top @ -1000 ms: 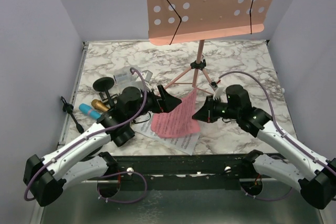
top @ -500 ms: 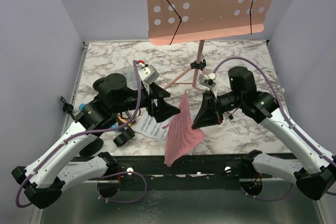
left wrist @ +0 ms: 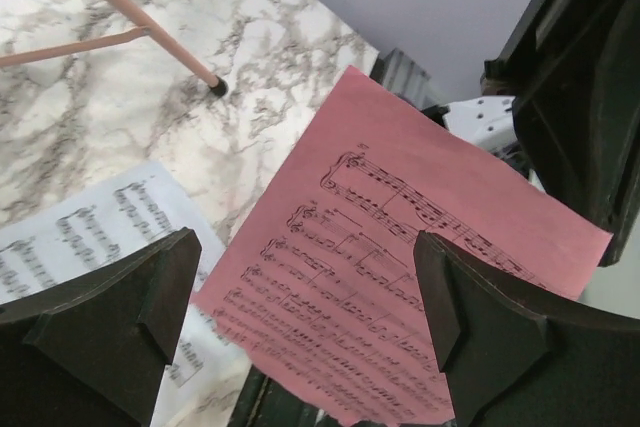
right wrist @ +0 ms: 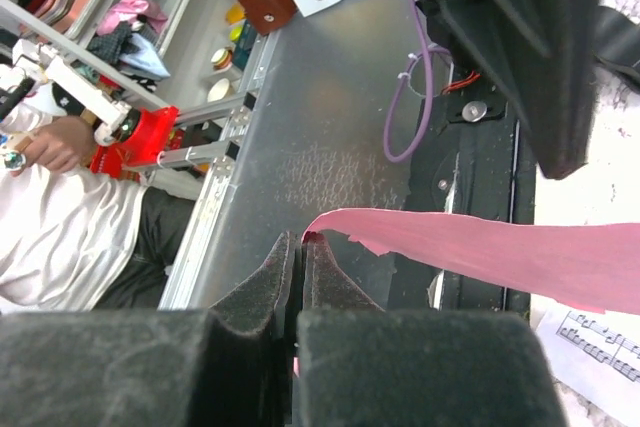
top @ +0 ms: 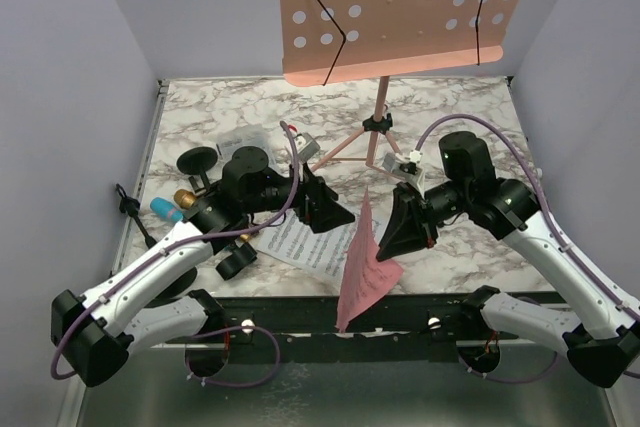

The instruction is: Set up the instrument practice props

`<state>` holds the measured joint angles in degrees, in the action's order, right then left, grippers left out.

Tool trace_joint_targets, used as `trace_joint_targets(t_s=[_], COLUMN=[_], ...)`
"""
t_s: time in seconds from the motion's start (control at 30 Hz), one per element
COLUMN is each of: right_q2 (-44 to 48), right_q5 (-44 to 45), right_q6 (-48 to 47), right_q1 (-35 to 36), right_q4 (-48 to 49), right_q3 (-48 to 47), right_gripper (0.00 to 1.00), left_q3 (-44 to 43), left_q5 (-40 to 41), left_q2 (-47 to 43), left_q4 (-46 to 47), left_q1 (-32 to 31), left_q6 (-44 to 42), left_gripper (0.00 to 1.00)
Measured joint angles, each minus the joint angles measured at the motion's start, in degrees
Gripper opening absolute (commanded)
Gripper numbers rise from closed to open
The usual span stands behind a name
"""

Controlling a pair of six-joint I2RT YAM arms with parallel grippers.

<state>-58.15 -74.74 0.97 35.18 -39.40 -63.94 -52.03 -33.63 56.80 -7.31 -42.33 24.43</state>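
Left gripper (top: 328, 209) is released, jaws wide apart, in front of the rack (top: 400, 7) and left of its centre, above the white page (top: 298, 240). Right gripper (top: 392, 244), in front of the rack and right of centre, is clenched on the pink page (top: 360, 272). That page hangs down from the closed jaws, between the two grippers.

Matt paper page (left wrist: 400, 247), smooth marbled tabletop (top: 460, 112)

The raised page (top: 358, 275) hangs between the left claw (top: 326, 209) and right claw (top: 392, 247), before the music rack (top: 400, 7).
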Motion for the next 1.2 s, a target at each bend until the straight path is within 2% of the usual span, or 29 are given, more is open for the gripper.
trace_joint_targets(t_s=[0.1, 0.23, 0.33, 0.43, 0.67, 0.87, 1.0, 1.2], right_q2=[0.11, 0.09, 0.11, 0.09, 0.02, 0.31, 1.68, 3.06], right_q5=[-1.2, -2.29, -3.28, -4.31, -5.86, -5.88, -5.7, -5.6], right_q6=[0.59, 0.96, 0.9, 0.52, -1.11, -1.57, -1.55, -1.49], right_q1=[0.0, 0.0, 0.0, 0.0, 0.13, 0.42, 0.46, 0.46], right_q4=[0.94, 1.51, 1.75, 1.62, 0.66, -0.02, -0.26, -0.26], right_q3=[1.27, 2.23, 2.23, 2.23, 2.19, 2.19, 2.19, 2.19], right_gripper=[0.0, 0.0, 0.0, 0.0, 0.0, 0.0, 0.0, 0.0], left_q3=[3.19, 7.23, 7.32, 6.93, -0.68, -4.74, -3.65, 2.1], left_q5=[-5.64, -17.79, -25.09, -29.05, -36.02, -42.84, -46.14, -48.3], left_q2=[2.47, 7.17, 10.78, 12.68, 24.0, 32.09, 31.45, 24.35], left_q4=[9.01, 27.5, 35.54, 39.52, 43.82, 44.92, 45.33, 45.83], left_q1=[3.26, 8.52, 9.09, 8.7, 6.64, 4.02, 2.23, 1.27], left_q6=[5.64, 14.62, 16.28, 15.28, 11.28, 11.39, 12.02, 13.35], left_gripper=[0.93, 0.93, 0.96, 0.96, 0.97, 0.89, 0.82, 0.73])
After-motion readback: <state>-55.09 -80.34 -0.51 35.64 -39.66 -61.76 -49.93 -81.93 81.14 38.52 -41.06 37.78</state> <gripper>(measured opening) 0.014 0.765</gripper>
